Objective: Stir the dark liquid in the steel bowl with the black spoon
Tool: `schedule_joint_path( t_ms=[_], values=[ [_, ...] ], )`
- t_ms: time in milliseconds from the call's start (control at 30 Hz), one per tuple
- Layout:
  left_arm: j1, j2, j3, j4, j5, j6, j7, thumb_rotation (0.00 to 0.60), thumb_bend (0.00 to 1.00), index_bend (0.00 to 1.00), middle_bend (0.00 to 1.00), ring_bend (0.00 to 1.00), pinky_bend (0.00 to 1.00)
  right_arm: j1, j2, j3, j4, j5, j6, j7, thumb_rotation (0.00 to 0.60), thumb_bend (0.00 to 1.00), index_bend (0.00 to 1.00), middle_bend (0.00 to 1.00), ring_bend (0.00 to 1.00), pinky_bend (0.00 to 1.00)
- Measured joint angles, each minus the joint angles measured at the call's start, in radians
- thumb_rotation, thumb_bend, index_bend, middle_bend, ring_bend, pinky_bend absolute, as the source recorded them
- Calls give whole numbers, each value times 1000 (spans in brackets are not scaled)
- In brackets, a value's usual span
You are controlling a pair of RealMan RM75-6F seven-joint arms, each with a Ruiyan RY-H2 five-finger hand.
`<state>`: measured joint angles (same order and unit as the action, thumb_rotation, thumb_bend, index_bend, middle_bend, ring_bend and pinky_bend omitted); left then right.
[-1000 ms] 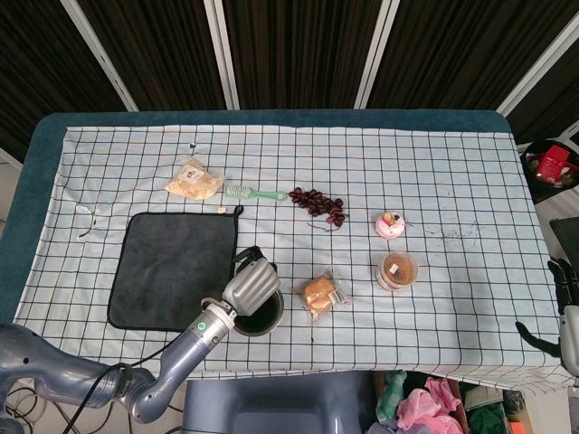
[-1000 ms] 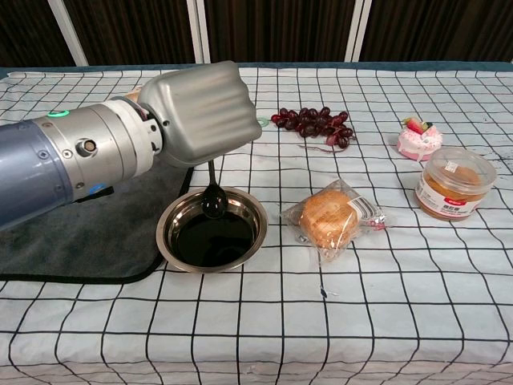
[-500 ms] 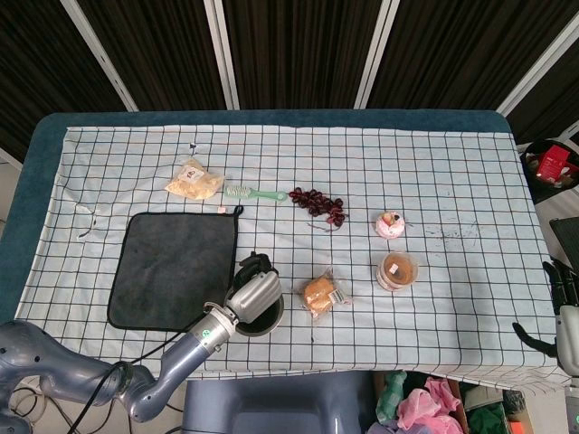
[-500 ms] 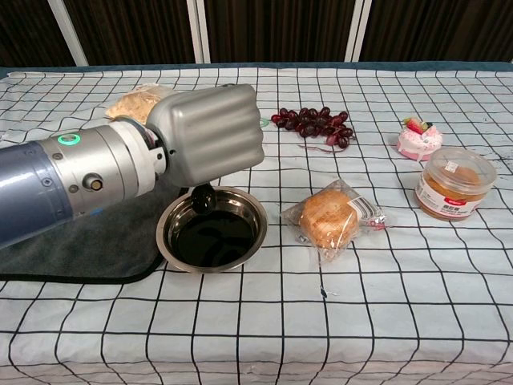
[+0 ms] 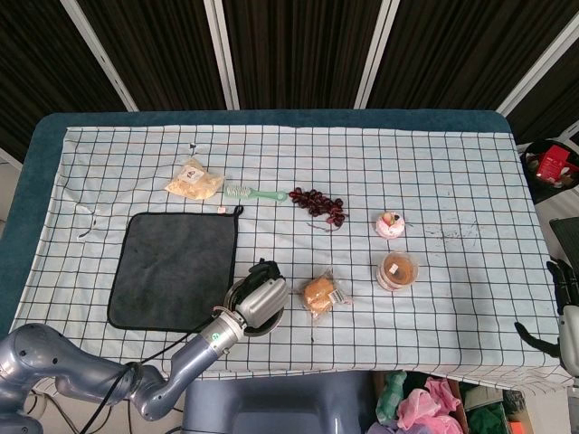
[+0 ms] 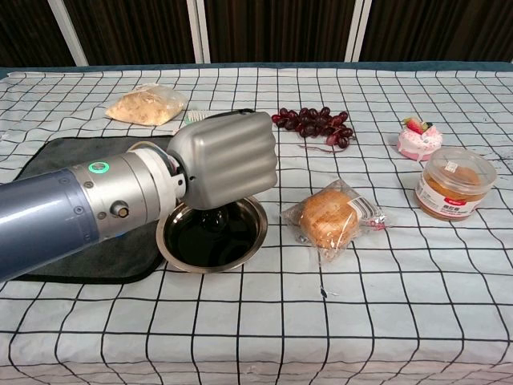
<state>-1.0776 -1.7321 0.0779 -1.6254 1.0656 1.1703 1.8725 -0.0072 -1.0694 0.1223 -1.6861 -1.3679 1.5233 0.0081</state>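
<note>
The steel bowl [image 6: 258,227] of dark liquid [image 6: 204,242] stands near the table's front edge, just right of the dark towel. My left hand [image 6: 228,160] hovers low over it as a closed fist and grips the black spoon [image 6: 213,221]. Only the spoon's lower end shows under the fist, dipping into the liquid near the bowl's far side. In the head view the left hand [image 5: 262,299] covers most of the bowl [image 5: 270,329]. My right hand [image 5: 563,312] hangs off the table's right edge, fingers apart, holding nothing.
A dark towel [image 6: 68,151] lies left of the bowl. A wrapped bun [image 6: 329,216] sits close on the right. Farther right are a lidded jar [image 6: 454,183] and a small cake [image 6: 419,138]. Grapes [image 6: 313,122] and a snack bag [image 6: 146,104] lie behind.
My left hand has dropped lower and shifted right over the bowl. The spoon went from the bowl's far-left rim toward its middle, and more of it is now hidden.
</note>
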Motion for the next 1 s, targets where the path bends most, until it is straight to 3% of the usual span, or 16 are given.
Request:
schedule_joint_path(
  t_ms=[533,1000],
  values=[
    [-19,-96,-29,50,4,-34,-36,600,457,636,961,824,726,2,3,0,3,-1,-8,18,600,115,32,9,62,217],
    [7,-31,24,-90,41,10,-26,600,457,637,963,824,726,0,5,-1,0,-5,-4,17,600,115,32,8,62,217]
  ],
)
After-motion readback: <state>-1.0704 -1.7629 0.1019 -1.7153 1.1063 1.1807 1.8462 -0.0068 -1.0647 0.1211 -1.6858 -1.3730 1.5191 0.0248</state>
